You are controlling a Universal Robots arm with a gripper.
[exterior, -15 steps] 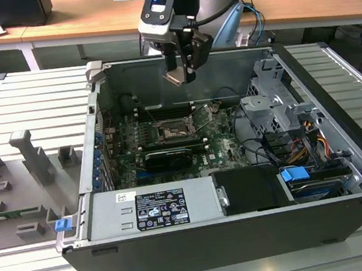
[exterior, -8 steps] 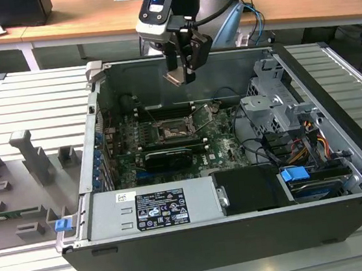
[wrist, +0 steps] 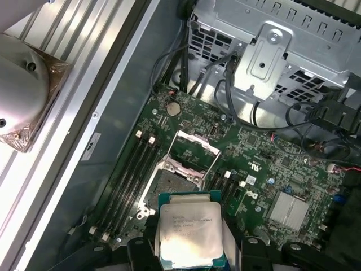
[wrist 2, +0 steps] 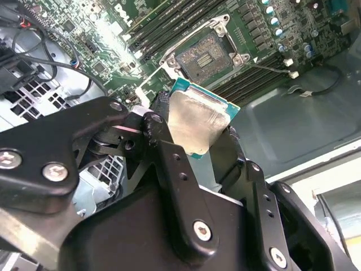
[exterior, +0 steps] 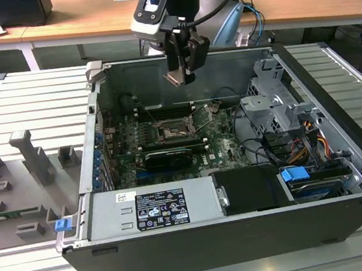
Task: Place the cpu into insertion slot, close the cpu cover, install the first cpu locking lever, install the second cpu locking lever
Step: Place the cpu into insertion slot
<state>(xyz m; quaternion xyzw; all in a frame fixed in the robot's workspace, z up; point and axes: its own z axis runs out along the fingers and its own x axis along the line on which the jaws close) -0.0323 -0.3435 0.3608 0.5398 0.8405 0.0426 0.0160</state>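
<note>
Arm hangs near-vertical over the open computer case (exterior: 214, 253). The gripper (exterior: 181, 78) points down above the green motherboard (exterior: 225, 150), its black fingers (wrist 2: 169, 155) pinched on opposite edges of the cpu (wrist 2: 197, 121), which is held in the air well above the board. Cpu: flat square, dull silver-beige lid on a green base; below it the insertion slot (wrist: 169, 182) lies open, dark and square with a metal rim, and the cpu cover (wrist: 192, 148) looks tipped up at one edge, though the angle makes that uncertain. Long black memory slots (wrist: 127, 180) flank the socket; a perforated grey metal drive cage (exterior: 275, 102) and loose cables (exterior: 312, 140) stand toward the exterior view's right, apart from the gripper.
</note>
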